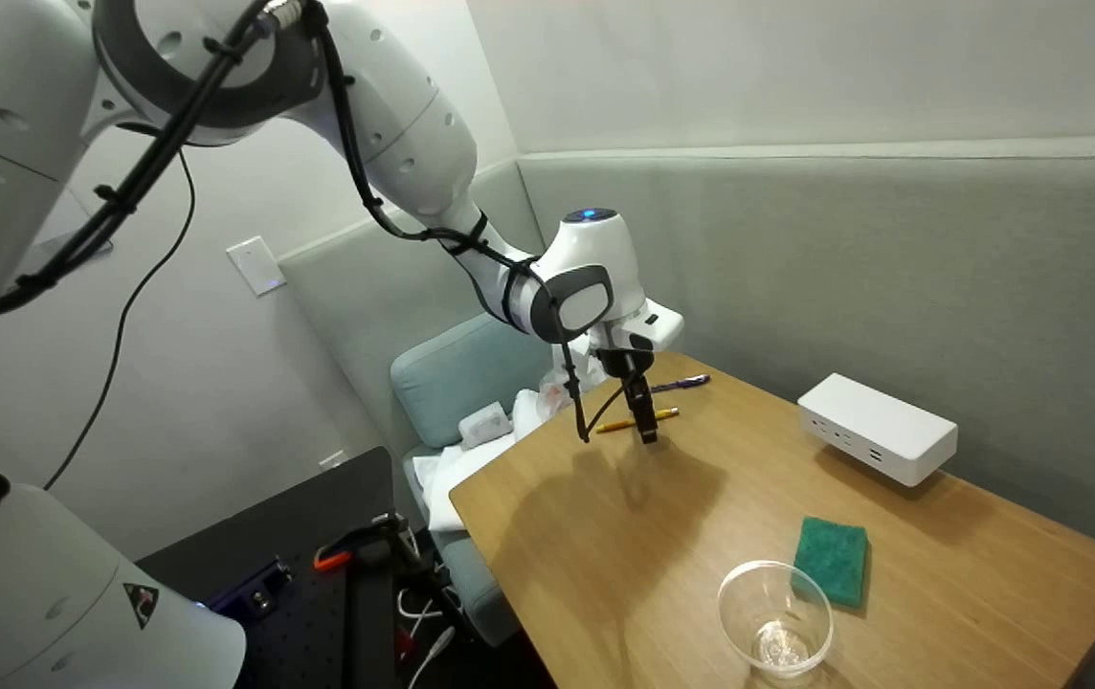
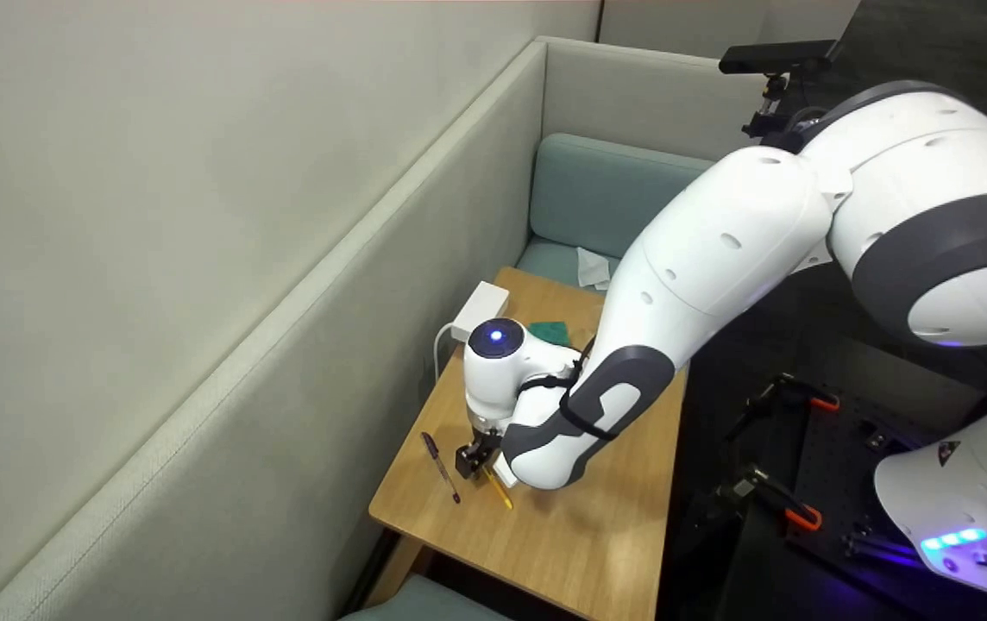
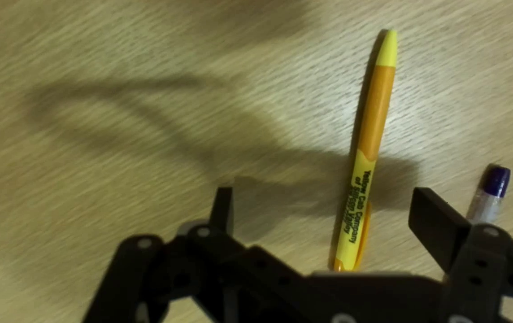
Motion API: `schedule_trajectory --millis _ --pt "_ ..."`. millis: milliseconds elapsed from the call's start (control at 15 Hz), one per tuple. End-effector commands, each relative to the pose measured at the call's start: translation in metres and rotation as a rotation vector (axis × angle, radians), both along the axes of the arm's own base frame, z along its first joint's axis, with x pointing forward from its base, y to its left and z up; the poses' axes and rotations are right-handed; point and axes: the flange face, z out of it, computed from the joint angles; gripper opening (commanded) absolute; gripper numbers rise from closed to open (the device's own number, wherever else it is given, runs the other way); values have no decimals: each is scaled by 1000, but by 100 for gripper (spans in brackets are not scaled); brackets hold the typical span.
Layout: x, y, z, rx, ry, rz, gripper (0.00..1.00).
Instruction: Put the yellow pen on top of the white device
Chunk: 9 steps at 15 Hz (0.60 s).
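Observation:
The yellow pen (image 3: pixel 366 157), with orange parts and dark print, lies flat on the table. It also shows in both exterior views (image 1: pixel 616 424) (image 2: pixel 499 491), partly hidden by the gripper in an exterior view. My gripper (image 3: pixel 323 193) is open and empty, pointing down over the pen; it also shows in an exterior view (image 1: pixel 645 435). In the wrist view the pen's clip half lies between the two fingers, nearer the right one, touching neither. The white device (image 1: pixel 878 421) is a white box with sockets on its side, by the padded wall; it also shows in an exterior view (image 2: pixel 478 308).
A purple-capped pen (image 3: pixel 494 186) lies beside the right finger, also seen in both exterior views (image 1: pixel 681 384) (image 2: pixel 440 467). A green pad (image 1: pixel 832 560) and a clear cup (image 1: pixel 777 617) stand nearer the table's other end. A padded wall (image 1: pixel 796 268) runs along the table.

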Motion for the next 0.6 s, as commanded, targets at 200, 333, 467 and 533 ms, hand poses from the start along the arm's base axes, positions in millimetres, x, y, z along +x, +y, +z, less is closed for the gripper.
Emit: schedule_trajectory --millis 200,333,467,533 --pt "8 8 -13 -20 16 -15 66" --pt "10 11 -12 -18 10 -11 50" --pt "12 14 -9 -16 2 -8 37" --pt "13 16 -7 -14 -2 -7 28"
